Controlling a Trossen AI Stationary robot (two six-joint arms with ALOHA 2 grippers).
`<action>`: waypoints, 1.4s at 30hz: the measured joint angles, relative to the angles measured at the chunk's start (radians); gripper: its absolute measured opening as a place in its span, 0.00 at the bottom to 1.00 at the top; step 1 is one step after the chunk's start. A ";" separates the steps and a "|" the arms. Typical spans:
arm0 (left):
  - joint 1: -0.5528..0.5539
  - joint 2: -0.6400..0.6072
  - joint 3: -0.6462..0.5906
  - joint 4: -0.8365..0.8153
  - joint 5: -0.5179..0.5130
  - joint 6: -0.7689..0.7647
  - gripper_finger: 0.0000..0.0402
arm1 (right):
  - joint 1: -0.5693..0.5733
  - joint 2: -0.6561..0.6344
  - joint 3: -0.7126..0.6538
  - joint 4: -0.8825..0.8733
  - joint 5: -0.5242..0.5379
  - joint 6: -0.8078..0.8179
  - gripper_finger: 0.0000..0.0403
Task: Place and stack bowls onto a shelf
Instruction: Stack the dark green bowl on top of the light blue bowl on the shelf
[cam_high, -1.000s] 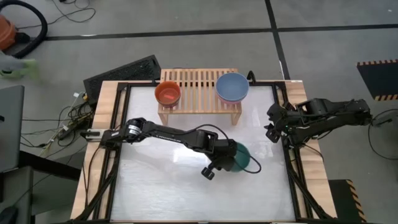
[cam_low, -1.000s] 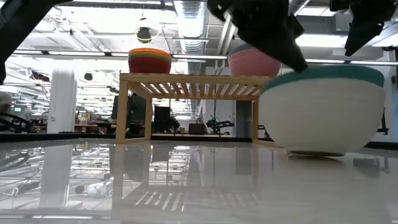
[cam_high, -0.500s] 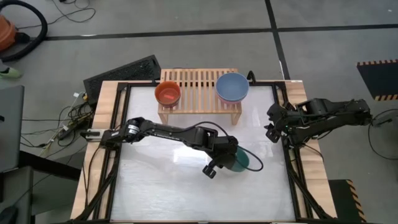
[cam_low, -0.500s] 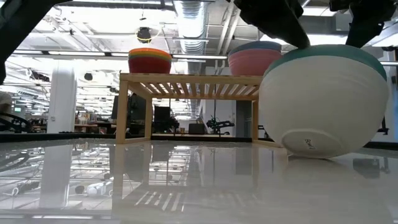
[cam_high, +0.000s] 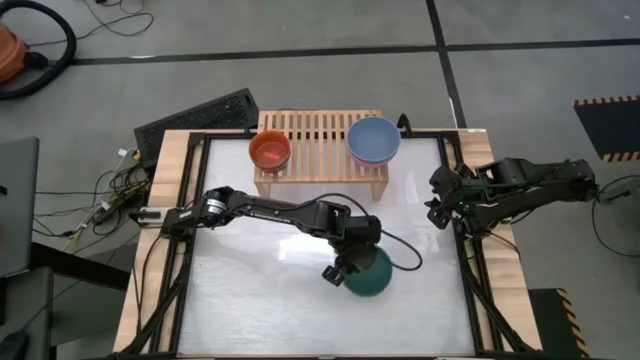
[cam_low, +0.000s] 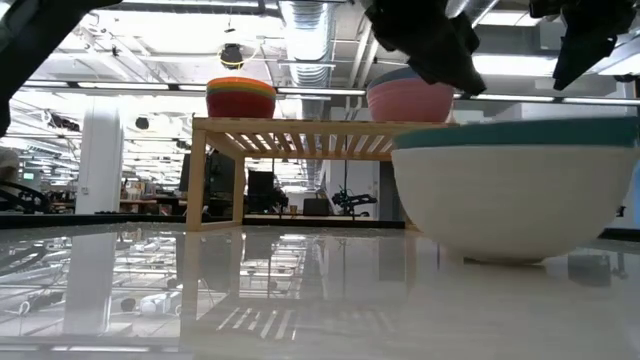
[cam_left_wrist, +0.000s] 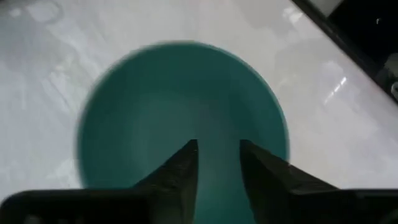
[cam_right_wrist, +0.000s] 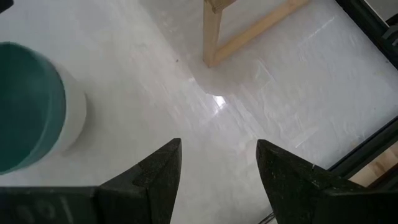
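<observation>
A teal bowl (cam_high: 370, 277) with a cream-white outside (cam_low: 515, 195) stands upright on its base on the white table, right of middle. My left gripper (cam_left_wrist: 217, 149) hangs open just over its left rim, its fingers above the teal inside (cam_left_wrist: 180, 106); the low view shows the dark gripper (cam_low: 430, 45) clear of the rim. The light-wood shelf (cam_high: 320, 130) stands at the far edge. On it an orange-red bowl (cam_high: 270, 150) sits at the left and a blue bowl (cam_high: 373, 140) nested in a pink one (cam_low: 410, 100) at the right. My right gripper (cam_right_wrist: 217, 155) waits open at the table's right edge.
A black frame rail (cam_high: 190, 240) runs around the table top. A black keyboard (cam_high: 195, 115) lies past the far left corner. The shelf's slats between the two bowls (cam_high: 318, 135) are bare, and white table (cam_high: 260, 300) lies open to the left of the teal bowl.
My left gripper had the teal bowl by its rim and tipped it up, near side high, so its base showed. It has since let go and risen slightly. The bowl has dropped back level on its base, a little nearer the table's near edge.
</observation>
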 joint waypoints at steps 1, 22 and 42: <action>0.000 0.000 0.000 0.015 0.001 -0.018 0.30 | 0.000 0.000 0.000 0.000 0.000 0.000 0.58; -0.118 0.057 -0.008 0.212 -0.138 -0.293 0.43 | -0.001 0.000 0.000 0.007 -0.001 0.039 0.58; -0.237 0.067 -0.006 0.324 -0.658 -0.709 0.43 | 0.000 0.000 0.000 0.004 -0.002 -0.011 0.58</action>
